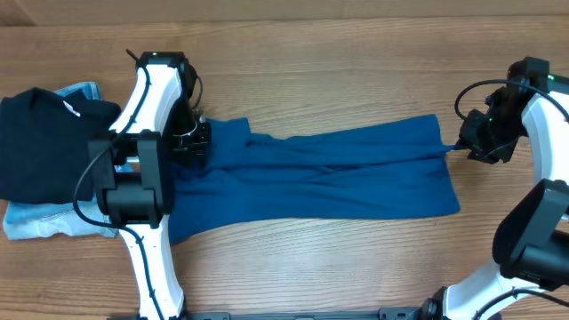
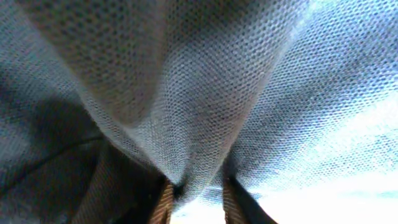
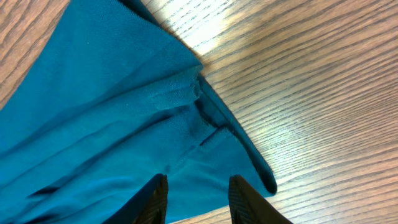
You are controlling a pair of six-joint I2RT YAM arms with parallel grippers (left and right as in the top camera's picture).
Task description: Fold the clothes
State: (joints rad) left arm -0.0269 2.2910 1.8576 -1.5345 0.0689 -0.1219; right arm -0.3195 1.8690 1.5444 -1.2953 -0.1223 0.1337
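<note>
Across the middle of the table (image 1: 311, 53) the clothes (image 1: 329, 173), one teal-blue garment, lie spread left to right, wrinkled. Left gripper (image 1: 194, 140) sits at the far-left end, closing on a bunched fold of the cloth. Right gripper (image 1: 458, 147) sits at the far-right corner, fingers (image 3: 155, 199) straddling the hem; not clamped yet. Black garment (image 1: 44, 142) lies over light jeans (image 1: 36, 222) at the left edge.

You saw the shirt (image 1: 329, 173) as soft, matt knit cloth, with a fine mesh weave up close. The table (image 1: 356, 62) was smooth wood grain with a slight sheen. At nine o'clock, matt black cloth (image 1: 36, 142) lay on faded denim (image 1: 36, 227). The arms (image 1: 147, 98) were glossy white plastic.
</note>
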